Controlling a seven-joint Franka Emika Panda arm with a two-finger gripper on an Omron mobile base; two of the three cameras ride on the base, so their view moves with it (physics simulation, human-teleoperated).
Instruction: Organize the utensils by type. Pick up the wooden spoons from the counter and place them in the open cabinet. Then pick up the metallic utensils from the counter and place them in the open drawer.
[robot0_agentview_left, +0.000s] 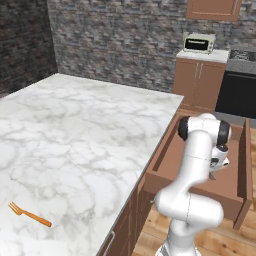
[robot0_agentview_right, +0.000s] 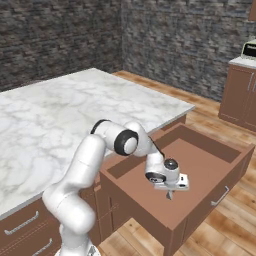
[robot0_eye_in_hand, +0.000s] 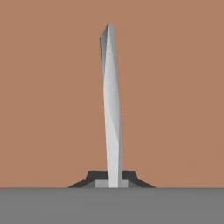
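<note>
My gripper (robot0_agentview_right: 170, 193) hangs low over the open drawer (robot0_agentview_right: 200, 160), pointing down at its flat brown bottom. In the hand view the gripper (robot0_eye_in_hand: 112, 183) is shut on a slim silvery-white knife (robot0_eye_in_hand: 111, 109), which sticks out from between the fingertips towards the drawer bottom. The left base view shows the gripper (robot0_agentview_left: 214, 174) inside the drawer (robot0_agentview_left: 165, 150), to the right of the counter's edge. An orange-brown fork (robot0_agentview_left: 30, 215) lies on the white marble counter (robot0_agentview_left: 75, 125) near its front left. The wooden spoons are out of view.
A toaster oven (robot0_agentview_left: 199, 43) stands on a far cupboard beside a dark stove (robot0_agentview_left: 239, 90), under a brown wall cabinet (robot0_agentview_left: 212, 9). Wooden floor lies around the drawer. The drawer's raised walls surround the gripper.
</note>
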